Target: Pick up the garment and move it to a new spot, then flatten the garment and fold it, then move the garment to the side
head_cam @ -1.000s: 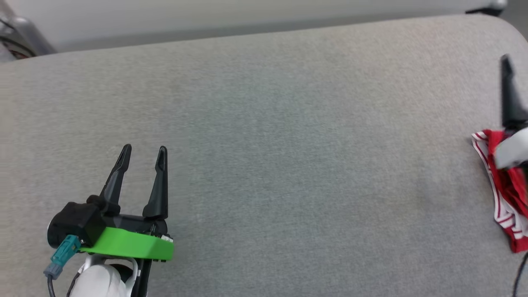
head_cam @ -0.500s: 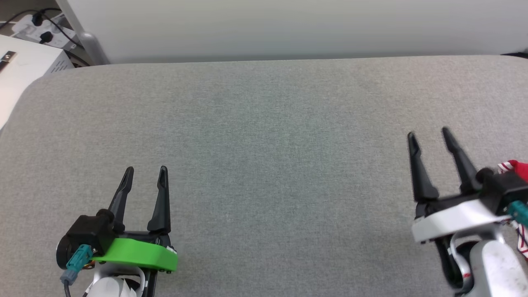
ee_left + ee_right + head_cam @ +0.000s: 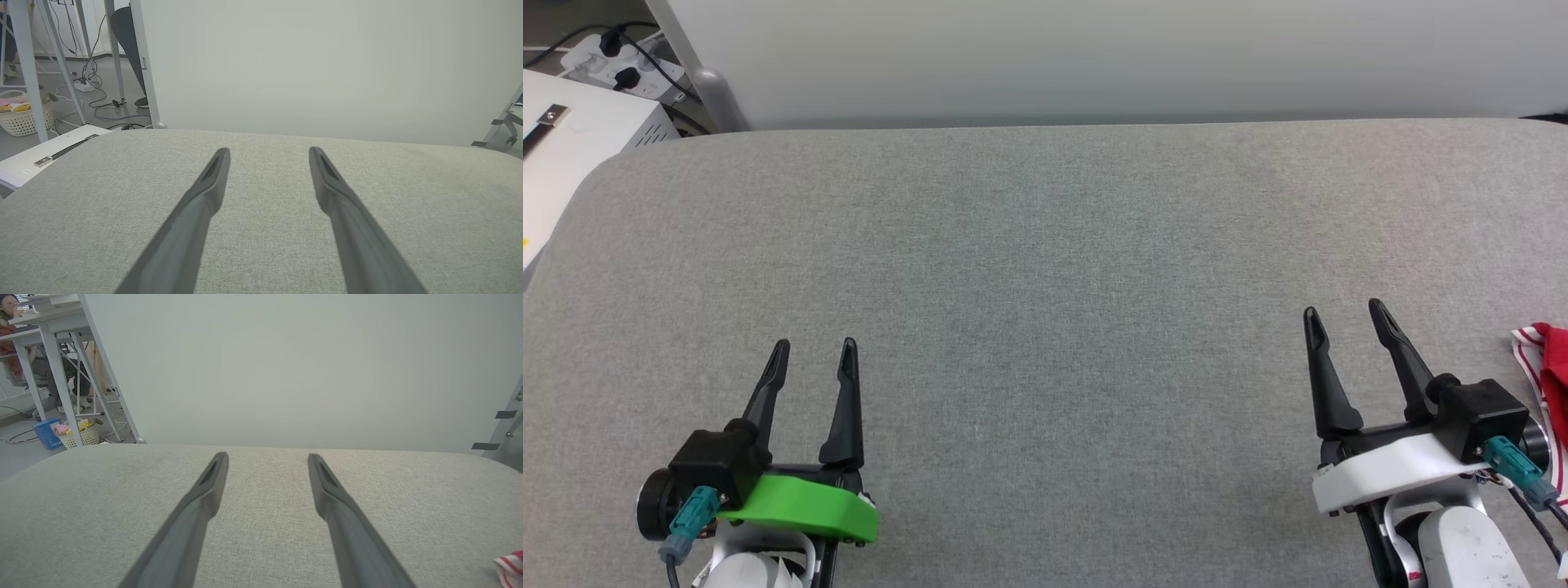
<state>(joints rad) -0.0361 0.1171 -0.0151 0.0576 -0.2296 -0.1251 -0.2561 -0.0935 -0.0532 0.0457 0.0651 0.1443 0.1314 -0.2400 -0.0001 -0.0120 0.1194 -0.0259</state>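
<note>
The garment (image 3: pixel 1550 363) is a red piece with red-and-white striped trim, lying on the grey padded surface (image 3: pixel 1045 269) at the far right edge of the head view, mostly cut off. A corner of the garment (image 3: pixel 510 565) peeks in at the lower right of the right wrist view. My right gripper (image 3: pixel 1343 314) stands open and empty just left of it, not touching. Over at the lower left, my left gripper (image 3: pixel 814 349) is open too, nothing between its fingers. In the wrist views, the left gripper (image 3: pixel 267 152) and right gripper (image 3: pixel 265 457) point across bare grey cloth.
A pale wall panel (image 3: pixel 1094 57) rises behind the surface's far edge. A white box (image 3: pixel 572 139) and a power strip with cables (image 3: pixel 605 61) sit off the left corner. A laundry basket (image 3: pixel 79 435), table legs and a seated person (image 3: pixel 12 330) are further left.
The head camera has swung, so the whole picture shifted and most of the garment left view. The right gripper came into full view and settled lower, open throughout.
</note>
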